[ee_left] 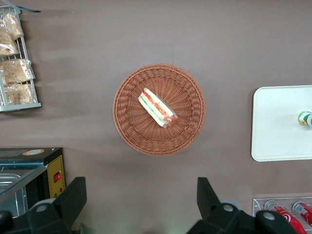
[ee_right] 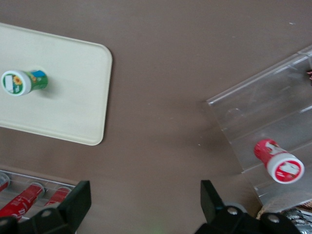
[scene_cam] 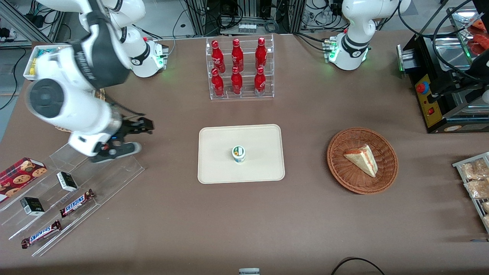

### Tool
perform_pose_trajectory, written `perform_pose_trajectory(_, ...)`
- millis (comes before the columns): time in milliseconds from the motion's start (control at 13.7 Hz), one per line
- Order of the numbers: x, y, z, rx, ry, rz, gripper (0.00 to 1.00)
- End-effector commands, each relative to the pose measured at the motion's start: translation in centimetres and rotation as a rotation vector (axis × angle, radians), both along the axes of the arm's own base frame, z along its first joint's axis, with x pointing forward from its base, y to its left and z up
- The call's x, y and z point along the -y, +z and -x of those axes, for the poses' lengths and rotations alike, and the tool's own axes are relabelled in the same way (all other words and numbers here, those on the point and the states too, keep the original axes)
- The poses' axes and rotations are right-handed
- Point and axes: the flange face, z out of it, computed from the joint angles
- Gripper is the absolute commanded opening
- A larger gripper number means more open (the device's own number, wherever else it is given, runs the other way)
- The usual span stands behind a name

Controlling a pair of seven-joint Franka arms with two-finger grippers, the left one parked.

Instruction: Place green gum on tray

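Note:
The green gum stands upright near the middle of the beige tray, its green-and-white lid facing up. The right wrist view shows the gum on the tray as well, and the left wrist view catches the gum at the picture's edge. My gripper hovers over bare table toward the working arm's end, well apart from the tray. In the wrist view the gripper is open, with only brown tabletop between its fingers.
A red-lidded bottle lies on a clear acrylic stepped shelf holding Snickers bars and small boxes. A rack of red bottles stands farther from the camera than the tray. A wicker basket with a sandwich sits toward the parked arm's end.

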Motion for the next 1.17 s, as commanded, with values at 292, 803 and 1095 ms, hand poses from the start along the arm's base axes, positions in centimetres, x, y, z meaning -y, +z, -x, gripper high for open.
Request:
perform_pose_trajectory(292, 10.5, 2.8, 2.8, 0.029, -0.099, -0.027, 1.00)
perform_pose_trajectory(803, 14.1, 6.5, 6.1, 0.031, -0.145, 0.024, 1.00)
perform_pose_trajectory(1095, 13.6, 7.9, 7.9, -0.022, -0.145, 0.037, 1.00)
